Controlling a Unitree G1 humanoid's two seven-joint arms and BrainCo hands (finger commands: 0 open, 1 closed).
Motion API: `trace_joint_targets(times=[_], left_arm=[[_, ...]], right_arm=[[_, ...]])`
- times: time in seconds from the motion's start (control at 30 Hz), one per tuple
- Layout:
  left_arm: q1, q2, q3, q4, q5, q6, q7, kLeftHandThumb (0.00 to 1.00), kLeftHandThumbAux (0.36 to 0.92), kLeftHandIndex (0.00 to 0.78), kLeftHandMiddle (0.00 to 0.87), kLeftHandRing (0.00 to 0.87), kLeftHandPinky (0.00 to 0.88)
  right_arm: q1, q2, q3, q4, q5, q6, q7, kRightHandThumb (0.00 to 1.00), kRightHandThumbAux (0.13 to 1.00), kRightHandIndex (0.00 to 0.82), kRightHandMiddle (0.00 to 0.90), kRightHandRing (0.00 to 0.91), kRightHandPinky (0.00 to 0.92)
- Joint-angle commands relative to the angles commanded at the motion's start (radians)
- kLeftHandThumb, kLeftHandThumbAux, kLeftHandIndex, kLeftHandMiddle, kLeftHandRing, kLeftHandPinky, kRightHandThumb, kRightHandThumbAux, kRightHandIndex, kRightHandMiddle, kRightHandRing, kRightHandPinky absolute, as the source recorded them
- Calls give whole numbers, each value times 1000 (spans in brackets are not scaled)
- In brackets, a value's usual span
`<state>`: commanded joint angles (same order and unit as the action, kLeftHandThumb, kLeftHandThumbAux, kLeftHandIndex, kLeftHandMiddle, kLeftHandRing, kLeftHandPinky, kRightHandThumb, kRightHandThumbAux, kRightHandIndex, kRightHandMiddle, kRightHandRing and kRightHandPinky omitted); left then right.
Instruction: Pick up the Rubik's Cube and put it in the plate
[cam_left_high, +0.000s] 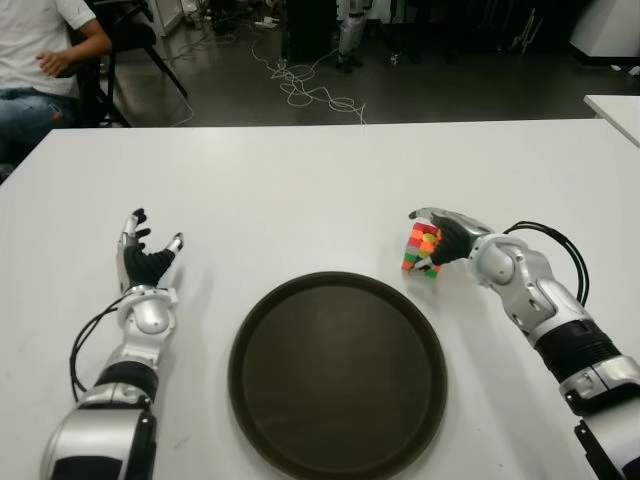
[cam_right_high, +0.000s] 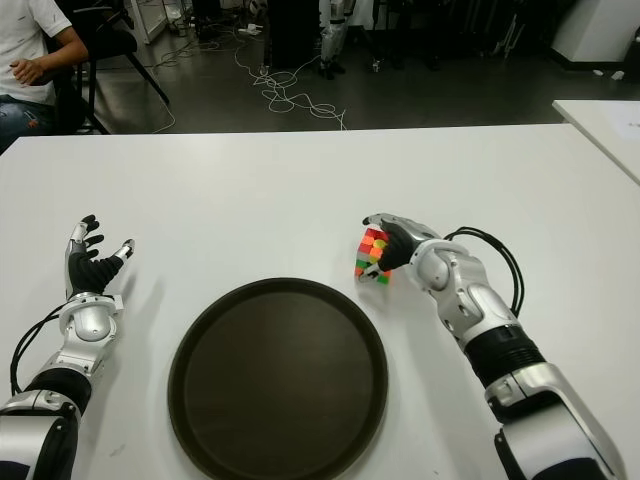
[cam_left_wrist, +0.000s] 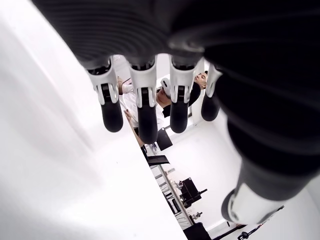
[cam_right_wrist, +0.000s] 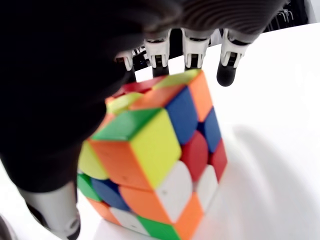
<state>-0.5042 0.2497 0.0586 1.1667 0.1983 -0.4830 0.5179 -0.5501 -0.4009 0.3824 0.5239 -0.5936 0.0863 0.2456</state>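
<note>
My right hand (cam_left_high: 447, 240) is open around the Rubik's Cube (cam_left_high: 422, 248), which sits on the white table (cam_left_high: 300, 190) just off the rim of the dark plate (cam_left_high: 337, 365), at about two o'clock from its centre. In the right wrist view my fingers (cam_right_wrist: 194, 50) stand open beyond the far side while the thumb (cam_right_wrist: 55, 212) is held off the near side, so I am not yet pinching it across opposite faces; it has not left the table. I judge it light, rigid and smooth-sided, with layers that may twist under a corner grip, so flat contact on two opposed faces is safest. My left hand (cam_left_high: 146, 258) shows at nine o'clock from the plate, fingers spread, holding nothing.
</note>
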Motion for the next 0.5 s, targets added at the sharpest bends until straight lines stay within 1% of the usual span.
trace_joint_targets(times=[0.1,0.4,0.5], left_arm=[[1,2,-2,1,3,-3,1,94,771,116,173,190,219],[1,6,-5,3,9,-5,5,113,765,116,167,183,214],[0,8,-8,4,12,-1,7,106,749,109,160,171,187]], right_arm=[[7,0,-7,-5,10,-5,-7,0,773,41,88,75,53],[9,3,-11,1,19,-4,-19,0,811,44,86,80,64],[9,5,-13,1,22,-2,-22,0,827,42,87,83,64]])
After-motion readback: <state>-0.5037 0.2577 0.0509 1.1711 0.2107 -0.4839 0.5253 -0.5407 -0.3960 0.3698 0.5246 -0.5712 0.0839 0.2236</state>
